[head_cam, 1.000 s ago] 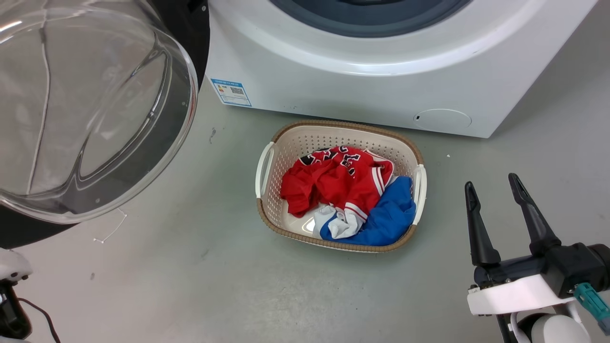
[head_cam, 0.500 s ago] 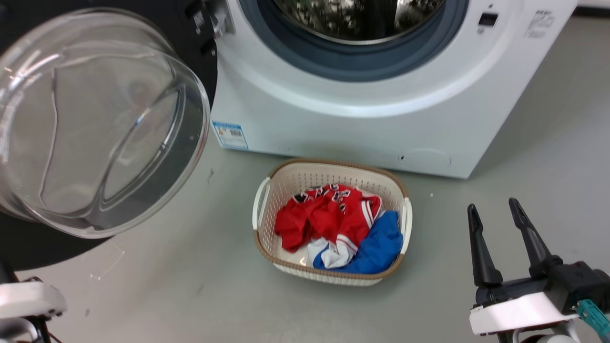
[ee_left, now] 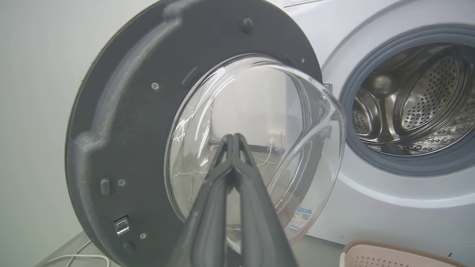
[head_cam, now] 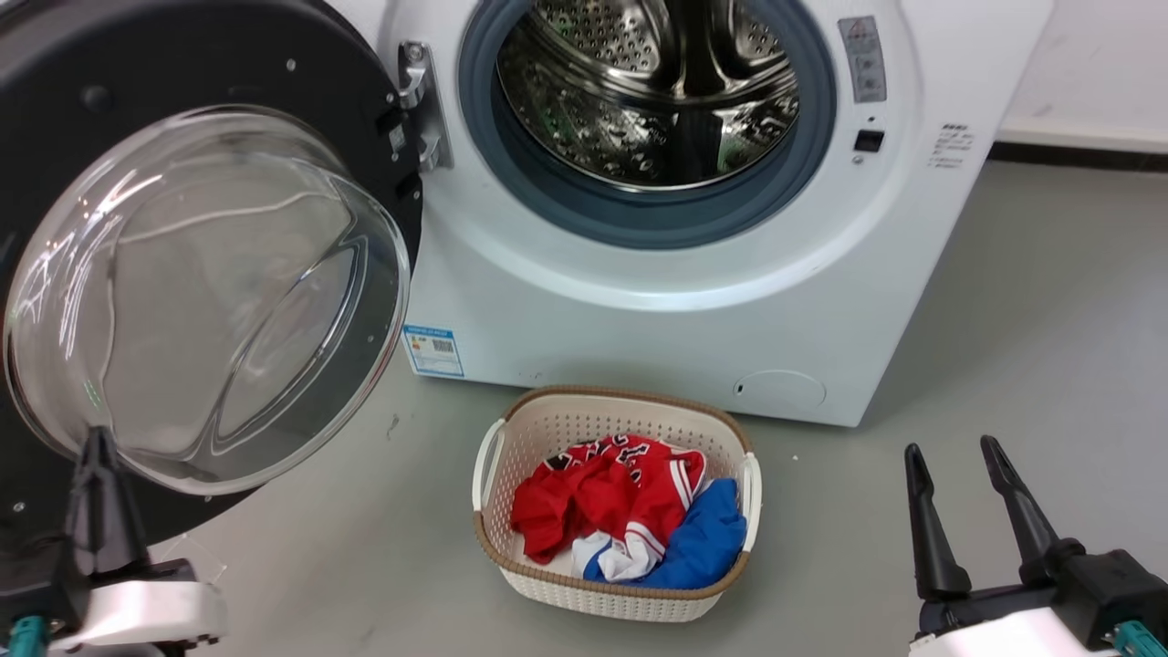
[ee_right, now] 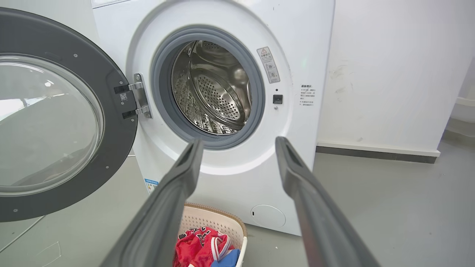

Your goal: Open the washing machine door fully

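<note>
The white washing machine (head_cam: 693,310) (ee_right: 297,66) (ee_left: 389,207) stands with its steel drum (head_cam: 652,87) (ee_right: 215,92) exposed. Its round black washing machine door (head_cam: 55,100) (ee_left: 126,118) (ee_right: 117,122) hangs swung out to the left on its hinge (head_cam: 415,100), the clear glass bowl (head_cam: 201,301) bulging toward me. My left gripper (head_cam: 96,438) (ee_left: 233,138) is shut with nothing in it, its tips in front of the bowl's lower edge. Low at the right my right gripper (head_cam: 949,447) (ee_right: 239,142) is open and holds nothing, well apart from the machine.
A cream laundry basket (head_cam: 497,456) (ee_right: 222,218) with red, white and blue clothes (head_cam: 620,511) sits on the grey floor in front of the machine. A white wall (ee_right: 389,74) runs behind on the right. A cable (ee_left: 74,257) lies under the door.
The camera has tilted up, so the drum and the door's rim have come into the picture. My left gripper has risen into view at the lower left. The right gripper has risen too and stays open.
</note>
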